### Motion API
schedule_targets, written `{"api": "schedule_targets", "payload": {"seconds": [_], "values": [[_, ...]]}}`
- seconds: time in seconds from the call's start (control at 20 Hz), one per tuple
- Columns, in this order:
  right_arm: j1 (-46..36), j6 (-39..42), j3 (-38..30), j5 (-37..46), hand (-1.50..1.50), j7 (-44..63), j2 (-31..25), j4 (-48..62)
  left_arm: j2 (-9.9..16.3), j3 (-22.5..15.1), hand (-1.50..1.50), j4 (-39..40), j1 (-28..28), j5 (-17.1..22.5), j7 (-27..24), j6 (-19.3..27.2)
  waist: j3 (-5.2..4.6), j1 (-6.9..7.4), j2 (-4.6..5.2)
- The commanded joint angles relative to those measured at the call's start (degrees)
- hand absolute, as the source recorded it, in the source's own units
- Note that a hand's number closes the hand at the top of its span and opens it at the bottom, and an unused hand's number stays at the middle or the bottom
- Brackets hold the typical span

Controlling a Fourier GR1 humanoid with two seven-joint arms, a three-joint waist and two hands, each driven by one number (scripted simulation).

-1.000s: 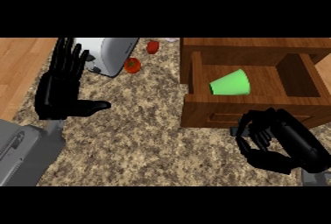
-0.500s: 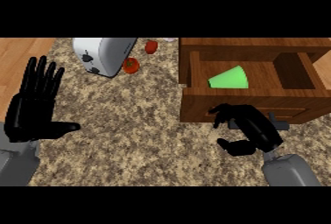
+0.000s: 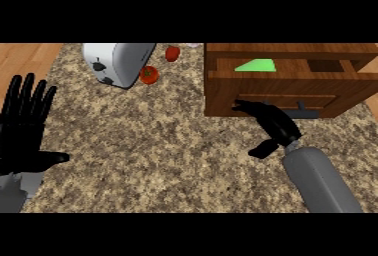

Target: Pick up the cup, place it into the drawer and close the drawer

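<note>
Spreading across nearly the whole view, the speckled brown-and-cream granite countertop [image 3: 162,145] carried everything else, with a strip of pale wooden floor [image 3: 29,55] showing along its upper left edge. At the upper right stood the brown wooden drawer unit [image 3: 221,95], its drawer partly out so that the inside could be seen from above; a dark metal handle [image 3: 306,111] sat on the drawer's front panel. The robot's right forearm [image 3: 319,180], grey and rounded, rose from the lower edge toward that front. At the left edge the left hand [image 3: 26,130] rested open and upright, fingers straight and spread wide, thumb pointing out to the side. A white and silver toaster [image 3: 118,62] lay near the top of the counter, left of the drawer unit. The right hand [image 3: 273,125] reached up to the drawer's front panel with its fingers straight and close together, their tips against the wood just left of the handle, holding nothing; its thumb hung down apart from them. The bright green cup [image 3: 256,65] lay on its side inside the open drawer, well clear of both hands. Just beside the toaster sat a round red tomato [image 3: 149,74], and slightly above it, nearer the drawer unit, a smaller red fruit [image 3: 172,53].
</note>
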Motion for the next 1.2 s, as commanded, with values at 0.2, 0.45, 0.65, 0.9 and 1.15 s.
{"api": "schedule_targets", "payload": {"seconds": [0.2, 0.45, 0.65, 0.9, 1.15], "values": [[-16.45, -0.27, -5.97, -0.48, -1.5, -4.34, 2.43, 21.87, -1.6, 3.19, -1.5, 1.24, 0.87, -0.99, 0.59, -4.35, 0.03, 0.2, 0.13], [-24.35, -1.29, -11.12, -2.09, -1.5, -11.69, -1.29, 36.08, -1.7, 3.93, -1.5, 1.47, 1.53, -1.14, -0.42, -7.24, 0.09, 1.57, 0.72], [-27.12, 0.31, -11.66, -1.19, -1.5, -14.73, -5.25, 41.31, -4.52, 1.98, -1.5, 4.08, -0.59, -3.92, -1.9, -6.2, 0.12, 2.05, 1.22], [-29.87, -0.46, -12.77, -1.23, -1.5, -15.42, -5.69, 45.28, -3.68, 3.21, -1.5, 5.85, -2.03, -3.99, -1.4, -7.12, 0.15, 2.73, 1.53], [-32.25, -0.47, -13.74, -1.65, -1.5, -15.1, -6.83, 46.83, -5.11, 1.71, -1.5, 5.02, -2.37, -4.98, -1.35, -6.73, 0.21, 4.05, 2.08]]}}
